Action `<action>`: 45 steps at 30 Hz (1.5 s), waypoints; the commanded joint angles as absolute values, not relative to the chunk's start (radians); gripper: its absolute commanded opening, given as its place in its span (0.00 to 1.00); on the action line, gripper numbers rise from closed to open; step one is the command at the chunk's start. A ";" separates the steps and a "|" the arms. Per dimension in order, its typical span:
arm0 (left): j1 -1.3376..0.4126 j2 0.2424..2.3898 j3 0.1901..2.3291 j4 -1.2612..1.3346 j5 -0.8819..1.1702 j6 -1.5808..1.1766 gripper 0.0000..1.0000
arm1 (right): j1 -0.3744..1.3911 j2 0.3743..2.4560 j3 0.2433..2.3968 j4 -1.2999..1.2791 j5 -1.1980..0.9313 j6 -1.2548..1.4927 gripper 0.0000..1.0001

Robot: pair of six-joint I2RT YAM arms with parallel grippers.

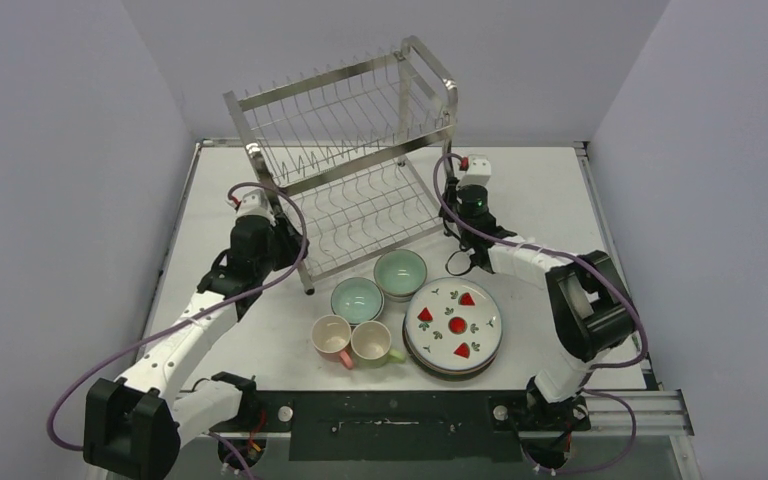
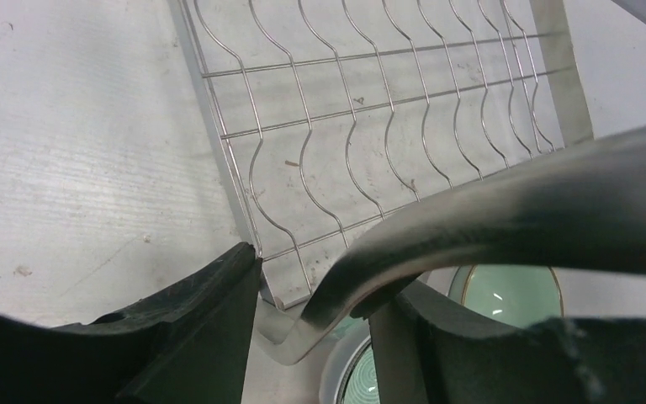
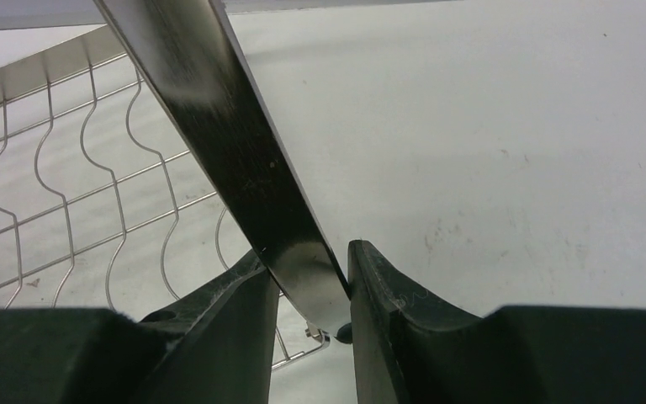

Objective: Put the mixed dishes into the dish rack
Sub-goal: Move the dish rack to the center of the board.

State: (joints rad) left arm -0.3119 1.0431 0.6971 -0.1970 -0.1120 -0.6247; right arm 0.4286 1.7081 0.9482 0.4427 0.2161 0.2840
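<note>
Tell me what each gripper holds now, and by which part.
The right gripper clamps the dish rack by an upright post, near its foot. The left gripper is open around the rack's leg tube, one finger clear of it: no hold.

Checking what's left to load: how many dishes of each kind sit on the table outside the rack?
Mint-green round bowls: 2
Ceramic mugs: 2, a pink mug and a pale green mug
Round plates: 2 showing, stacked, a white strawberry-patterned plate over a brown-rimmed plate; more could hide beneath
Total: 6 seen, none in the steel wire dish rack
</note>
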 commanded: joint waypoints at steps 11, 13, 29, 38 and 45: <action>-0.310 1.251 0.866 -0.037 -0.151 -0.598 0.07 | 0.433 1.359 0.808 0.406 0.420 0.422 0.00; -0.310 1.287 0.905 -0.038 -0.140 -0.587 0.00 | 0.428 1.331 0.792 0.391 0.442 0.419 0.00; -0.259 1.532 1.064 0.024 -0.103 -0.538 0.00 | 0.366 1.408 0.809 0.359 0.424 0.421 0.00; -0.237 1.523 1.033 0.002 -0.168 -0.542 0.00 | 0.367 1.515 0.855 0.356 0.373 0.420 0.00; -0.233 1.502 1.027 -0.032 -0.179 -0.535 0.00 | 0.370 1.541 0.856 0.355 0.383 0.435 0.03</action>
State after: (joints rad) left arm -0.2775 1.5352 1.0199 0.0235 -0.0738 -0.5198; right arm 0.3885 1.5391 0.8341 0.2840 0.3492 0.3637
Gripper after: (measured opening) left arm 0.361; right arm 0.305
